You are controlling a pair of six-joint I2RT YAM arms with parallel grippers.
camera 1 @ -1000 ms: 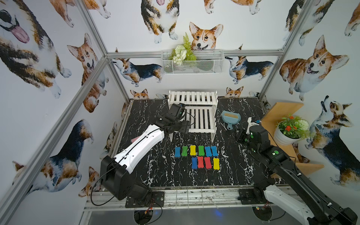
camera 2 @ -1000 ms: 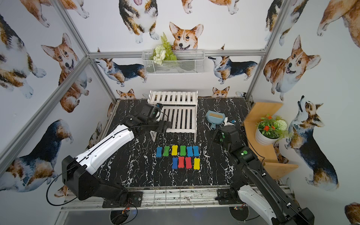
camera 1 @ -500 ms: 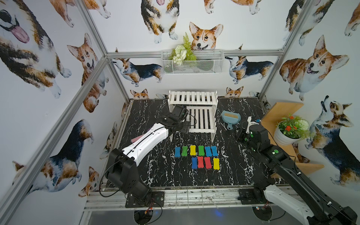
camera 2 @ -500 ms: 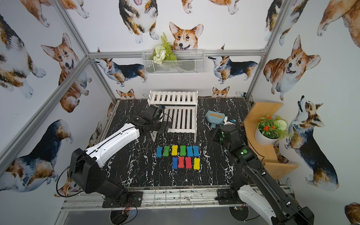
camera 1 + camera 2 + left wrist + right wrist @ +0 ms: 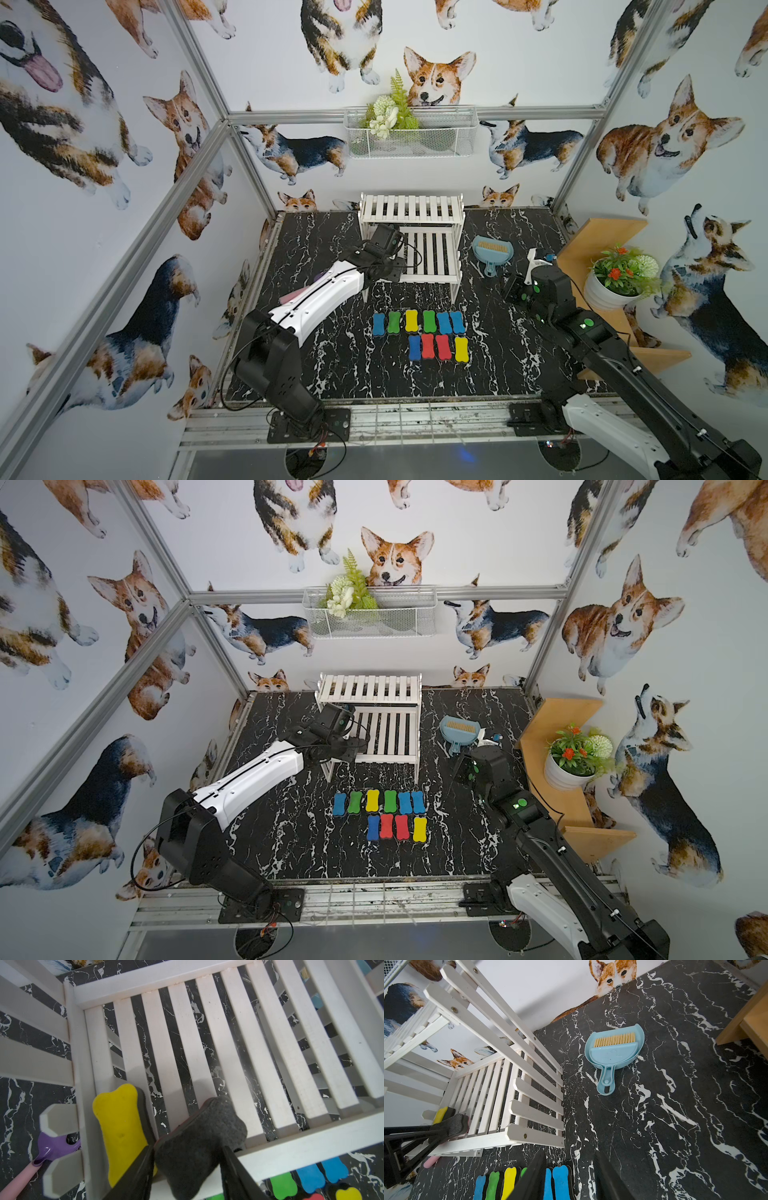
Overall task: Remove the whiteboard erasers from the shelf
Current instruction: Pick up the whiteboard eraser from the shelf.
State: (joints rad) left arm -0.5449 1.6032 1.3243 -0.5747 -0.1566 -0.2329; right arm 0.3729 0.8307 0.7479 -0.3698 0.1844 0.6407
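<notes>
Black, white-veined marble counter (image 5: 332, 353) inside corgi-print walls (image 5: 270, 62). Ten bone-shaped foam erasers (image 5: 429, 321) lie in two rows before the white slatted shelf (image 5: 432, 253). Only the wrist views show the left tool (image 5: 188, 1149) pinching an overturned eraser (image 5: 199, 1126), grey felt up, at the lower tier beside a yellow eraser (image 5: 122, 1126). The right tool (image 5: 570, 1154) gapes, empty.

We see a robotics lab cell, not a home: aluminium frame (image 5: 199, 137) and corgi-print panels (image 5: 436, 79) wall in a marble-look tabletop (image 5: 340, 365), and two arm bases (image 5: 307, 428) are bolted to a rail (image 5: 415, 428) well in front of the shelf (image 5: 411, 208).
</notes>
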